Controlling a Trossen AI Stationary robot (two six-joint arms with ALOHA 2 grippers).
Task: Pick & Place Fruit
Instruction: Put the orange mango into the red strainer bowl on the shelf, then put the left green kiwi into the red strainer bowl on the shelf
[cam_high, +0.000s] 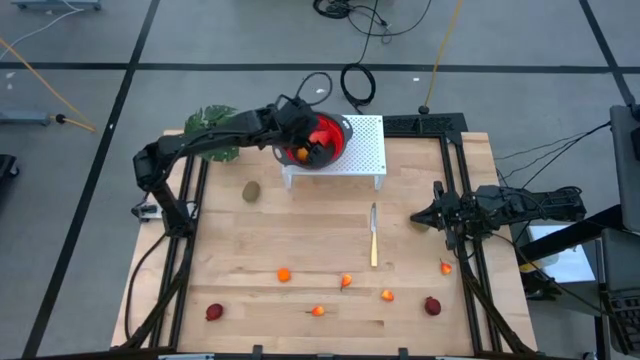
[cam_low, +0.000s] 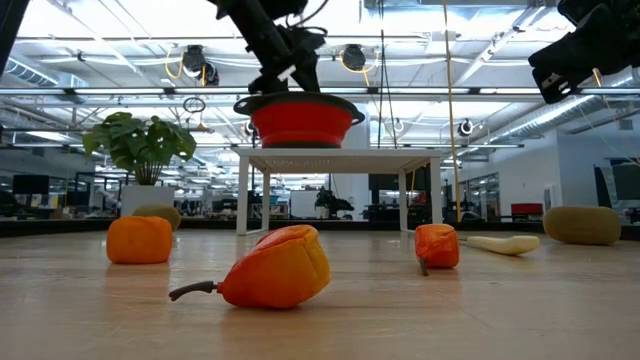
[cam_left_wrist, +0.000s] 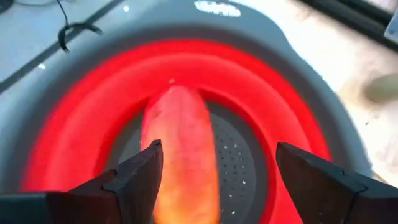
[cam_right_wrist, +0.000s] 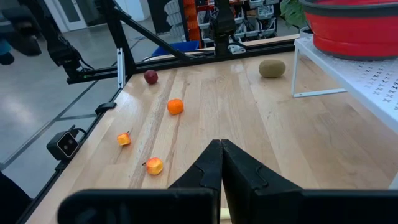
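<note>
My left tool (cam_left_wrist: 214, 177) hangs open above the mango (cam_left_wrist: 180, 155) in the bowl (cam_left_wrist: 81, 118); lifting carelessly could snag it out.

A red collapsible bowl with a grey rim (cam_high: 338, 139) sits on a white perforated metal stand (cam_high: 365, 150) at the table's (cam_high: 300, 230) far edge. A large red-yellow oblong toy fruit (cam_left_wrist: 180, 155) lies in the bowl. A brown oval toy fruit (cam_high: 251, 190) lies left of the stand, a slim knife (cam_high: 374, 236) before it, and small orange and dark-red toy fruits (cam_high: 284, 274) along the near edge.
</note>
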